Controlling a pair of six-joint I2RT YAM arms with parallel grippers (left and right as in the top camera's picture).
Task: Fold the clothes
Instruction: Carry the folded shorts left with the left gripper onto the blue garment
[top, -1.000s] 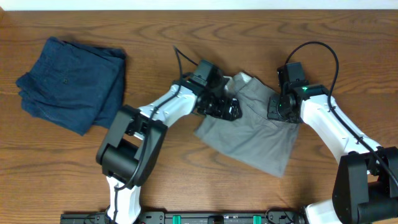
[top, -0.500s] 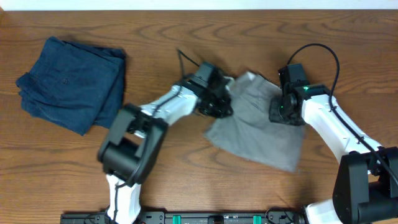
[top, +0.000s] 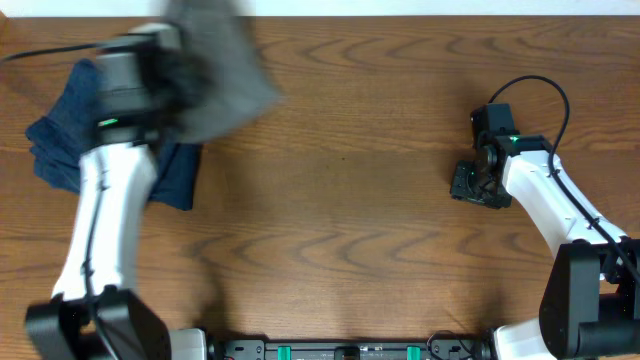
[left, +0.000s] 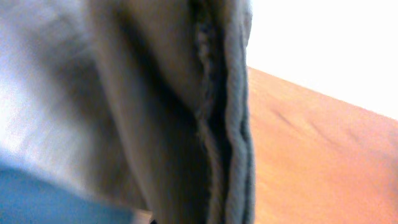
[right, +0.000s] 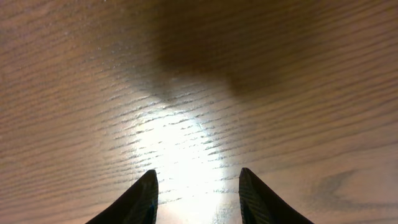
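Note:
The clothes, light grey shorts (top: 218, 72), hang blurred in the air at the table's back left, partly over the dark navy garment (top: 60, 140). My left gripper (top: 182, 70) is shut on them, and its fingers are hidden by the fabric. In the left wrist view the grey cloth (left: 124, 93) with a seamed edge fills most of the frame. My right gripper (top: 470, 185) sits low at the right side of the table. It is open (right: 198, 174), with only bare wood between its fingertips.
The folded navy garment shows as a blue patch (left: 37, 199) under the hanging cloth. The wooden table (top: 350, 200) stretches between the two arms. A pale wall strip runs along the table's back edge (top: 400, 8).
My left gripper shut on the grey shorts at the table's middle and swung them fast to the back left, above the navy garment. The right gripper let them go and drifted slightly right.

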